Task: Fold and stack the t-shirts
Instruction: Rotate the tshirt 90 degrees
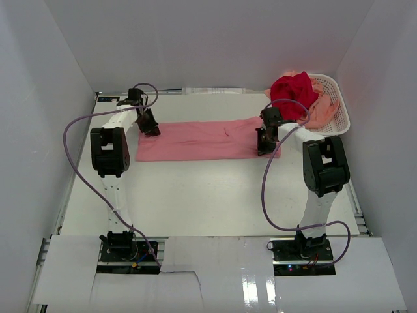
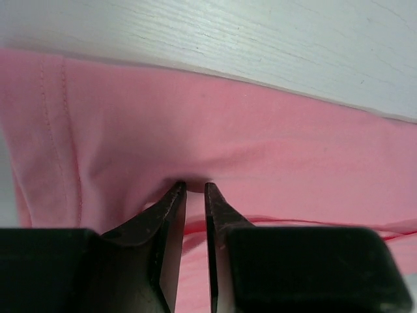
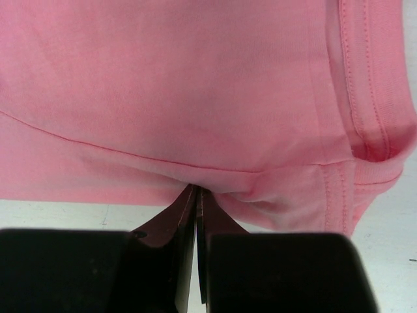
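Tension is the thing to mind here; the pink shirt (image 1: 205, 139) lies flat on the surface (image 1: 195, 202), nearer the far edge than the near one, already narrowed into a long band, and each arm holds one end of it. The left pincer (image 2: 193, 190) is clenched on a small pucker of cloth at the band's left end, with only a thin slit between its tips; the right pincer (image 3: 197, 193) is closed tight on the cloth's edge at the right end, just beside a stitched border.

The step in hand looks like the next fold of this band. To do it well, both ends should rise together and no higher than needed, so the middle neither sags nor twists; the arms should travel at one pace and lay the lifted part square on the part below; grips this shallow could slip, so a slow pull seems wiser than a quick one.

The band's long axis runs left to right, roughly parallel to the far edge; stitched seams show at both ends, but which end is the neck and which the hem I cannot tell. The red shirt (image 1: 292, 91) and the peach shirt (image 1: 321, 112) wait unfolded in the basket (image 1: 341, 116) at the far right corner, the red one heaped over its rim.
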### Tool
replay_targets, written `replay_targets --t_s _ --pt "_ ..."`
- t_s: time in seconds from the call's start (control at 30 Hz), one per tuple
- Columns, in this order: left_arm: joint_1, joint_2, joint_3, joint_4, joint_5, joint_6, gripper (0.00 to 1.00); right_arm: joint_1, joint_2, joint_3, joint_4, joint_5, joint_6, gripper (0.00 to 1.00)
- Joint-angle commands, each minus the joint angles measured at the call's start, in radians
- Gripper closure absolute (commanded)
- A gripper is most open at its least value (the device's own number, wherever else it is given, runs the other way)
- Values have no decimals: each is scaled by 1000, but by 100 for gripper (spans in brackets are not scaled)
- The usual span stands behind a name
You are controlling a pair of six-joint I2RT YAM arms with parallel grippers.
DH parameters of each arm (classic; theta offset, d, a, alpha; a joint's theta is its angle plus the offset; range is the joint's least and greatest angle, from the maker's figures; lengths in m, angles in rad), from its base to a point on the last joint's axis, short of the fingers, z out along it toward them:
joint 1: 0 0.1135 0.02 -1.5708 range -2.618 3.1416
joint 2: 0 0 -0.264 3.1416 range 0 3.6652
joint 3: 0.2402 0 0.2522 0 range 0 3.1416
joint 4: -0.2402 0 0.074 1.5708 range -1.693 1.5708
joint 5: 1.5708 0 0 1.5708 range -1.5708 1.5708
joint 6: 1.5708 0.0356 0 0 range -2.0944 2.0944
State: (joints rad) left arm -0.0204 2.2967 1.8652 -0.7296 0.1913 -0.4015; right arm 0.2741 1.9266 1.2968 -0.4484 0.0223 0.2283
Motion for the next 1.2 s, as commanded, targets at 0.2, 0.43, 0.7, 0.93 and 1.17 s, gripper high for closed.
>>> replay_targets --t_s 0.2,0.43,0.7,0.93,1.17 --pt "17 0 -49 2 -19 -2 83 -10 35 22 -24 19 -6 92" --pt "54 -52 -188 5 -33 -20 81 -15 127 105 -33 4 -6 92" --pt "54 -235 -503 47 -67 -14 78 -41 293 281 -47 -42 -4 92" --pt "43 -397 -688 55 6 -13 77 -69 420 469 -52 -120 -10 88" --pt "-44 -522 -830 50 39 -29 76 -88 564 686 -56 -251 32 83"
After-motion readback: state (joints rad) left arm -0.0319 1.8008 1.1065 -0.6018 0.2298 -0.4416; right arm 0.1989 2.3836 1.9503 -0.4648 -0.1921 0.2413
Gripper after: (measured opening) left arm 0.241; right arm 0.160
